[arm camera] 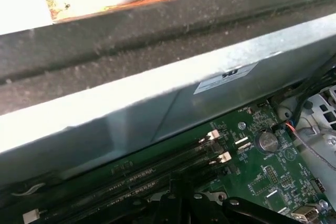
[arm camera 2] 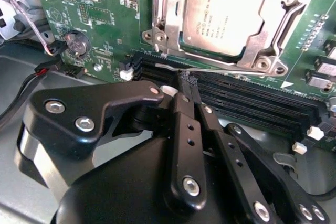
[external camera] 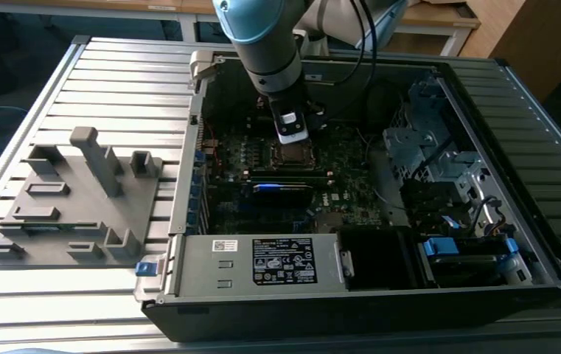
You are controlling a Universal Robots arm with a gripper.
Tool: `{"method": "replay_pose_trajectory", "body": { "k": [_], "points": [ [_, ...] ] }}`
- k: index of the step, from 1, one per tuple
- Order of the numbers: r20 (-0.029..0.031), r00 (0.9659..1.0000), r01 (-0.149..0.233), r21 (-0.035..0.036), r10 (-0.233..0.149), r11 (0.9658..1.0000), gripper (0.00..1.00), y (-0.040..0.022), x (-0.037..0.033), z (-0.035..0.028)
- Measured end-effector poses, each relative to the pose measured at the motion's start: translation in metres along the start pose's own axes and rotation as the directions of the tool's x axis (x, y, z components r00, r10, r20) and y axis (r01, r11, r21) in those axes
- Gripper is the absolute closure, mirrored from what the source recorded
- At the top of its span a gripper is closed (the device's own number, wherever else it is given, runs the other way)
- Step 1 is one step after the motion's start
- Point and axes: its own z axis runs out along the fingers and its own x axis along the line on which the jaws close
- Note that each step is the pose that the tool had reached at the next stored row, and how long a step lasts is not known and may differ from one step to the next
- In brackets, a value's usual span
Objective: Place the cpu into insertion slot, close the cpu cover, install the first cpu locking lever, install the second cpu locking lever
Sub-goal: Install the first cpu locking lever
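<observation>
One robot arm [external camera: 265,51] reaches down from the top of the exterior view into an open computer case [external camera: 359,295] lying on a ribbed metal table [external camera: 113,81]. Its gripper [external camera: 293,133] hangs just above the processor socket, near the centre of the green motherboard [external camera: 349,199]. At the exterior view's left, a grey holder [external camera: 74,206] with upright posts sits on the table, well apart from the case.

In the second wrist view, the cpu [arm camera 2: 223,17] lies flat in its socket in the upper middle of the frame, its dull silver top facing up. The cpu cover [arm camera 2: 170,19], a shiny metal frame, lies down around the chip, with the chip showing through its window. A thin metal lever [arm camera 2: 220,71] runs along the lower edge of the socket, between the cover and the black memory slots [arm camera 2: 252,100]. The black gripper [arm camera 2: 188,82] fills the lower half of this frame; its two fingers [arm camera 2: 184,124] are pressed together at the tips, closed right at that lever, though whether the wire is actually pinched between them cannot be told. A round coin battery [arm camera 2: 75,44] sits on the board at the upper left.

In the first wrist view, the case's grey wall [arm camera: 157,108] crosses the frame, with the memory slots [arm camera: 157,174] and coin battery [arm camera: 268,141] below it.
</observation>
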Motion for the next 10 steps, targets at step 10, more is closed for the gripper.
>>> {"method": "replay_pose_trajectory", "body": {
  "k": [10],
  "points": [
    [0.0012, 1.0000, 0.001, 0.0034, -0.001, 1.0000, 0.89, 0.0009, -0.0015, -0.0010]
  ]
}}
